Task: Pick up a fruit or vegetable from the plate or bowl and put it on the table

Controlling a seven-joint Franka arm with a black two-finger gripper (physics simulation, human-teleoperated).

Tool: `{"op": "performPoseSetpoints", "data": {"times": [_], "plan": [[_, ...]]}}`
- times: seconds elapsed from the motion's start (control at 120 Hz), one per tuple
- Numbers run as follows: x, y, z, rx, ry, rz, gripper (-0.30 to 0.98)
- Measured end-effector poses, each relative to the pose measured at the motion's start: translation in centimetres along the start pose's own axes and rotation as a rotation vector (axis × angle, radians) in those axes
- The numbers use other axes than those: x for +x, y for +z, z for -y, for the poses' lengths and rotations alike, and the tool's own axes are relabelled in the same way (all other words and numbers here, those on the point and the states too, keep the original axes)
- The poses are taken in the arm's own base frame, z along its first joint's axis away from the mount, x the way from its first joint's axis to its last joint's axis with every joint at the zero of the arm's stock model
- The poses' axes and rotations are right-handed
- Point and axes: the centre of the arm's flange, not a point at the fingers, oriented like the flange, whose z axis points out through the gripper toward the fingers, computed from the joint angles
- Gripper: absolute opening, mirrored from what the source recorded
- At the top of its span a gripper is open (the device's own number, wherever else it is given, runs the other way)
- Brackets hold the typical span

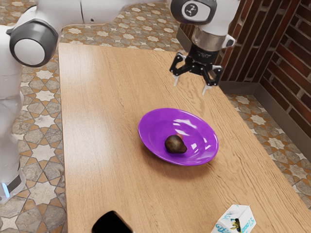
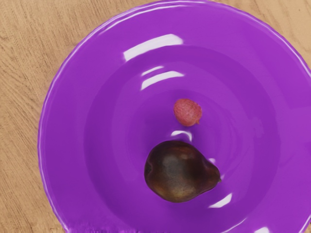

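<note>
In the purple plate [image 1: 149, 124], a brown pear [image 1: 175, 144] is seen, with a red berry [image 2: 187, 112] near it, at one o'clock in the exterior view. Toward twelve o'clock, the gripper [image 1: 190, 87] is held up, fingers spread wide.

Black object [image 1: 112, 223] — white box [image 1: 236, 220] — brick wall [image 1: 291, 56]

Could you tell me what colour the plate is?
The plate is purple, clearest in the wrist view.
</note>
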Motion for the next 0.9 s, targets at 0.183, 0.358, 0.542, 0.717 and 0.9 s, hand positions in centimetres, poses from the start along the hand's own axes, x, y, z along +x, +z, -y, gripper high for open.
{"op": "performPoseSetpoints", "data": {"times": [0.183, 0.358, 0.542, 0.717, 0.9], "plan": [[-1.2, -0.2, 0.0, 0.002, -0.296, 0.047, 0.69], [2.4, -1.6, 2.2, -0.010, -0.476, 0.063, 0.69], [6.7, 0.4, 3.4, 0.033, -0.530, 0.096, 0.69], [-1.4, 7.1, 0.5, 0.154, -0.326, 0.027, 0.69], [-1.3, 9.4, 0.7, 0.135, -0.238, -0.012, 0.69]]}}
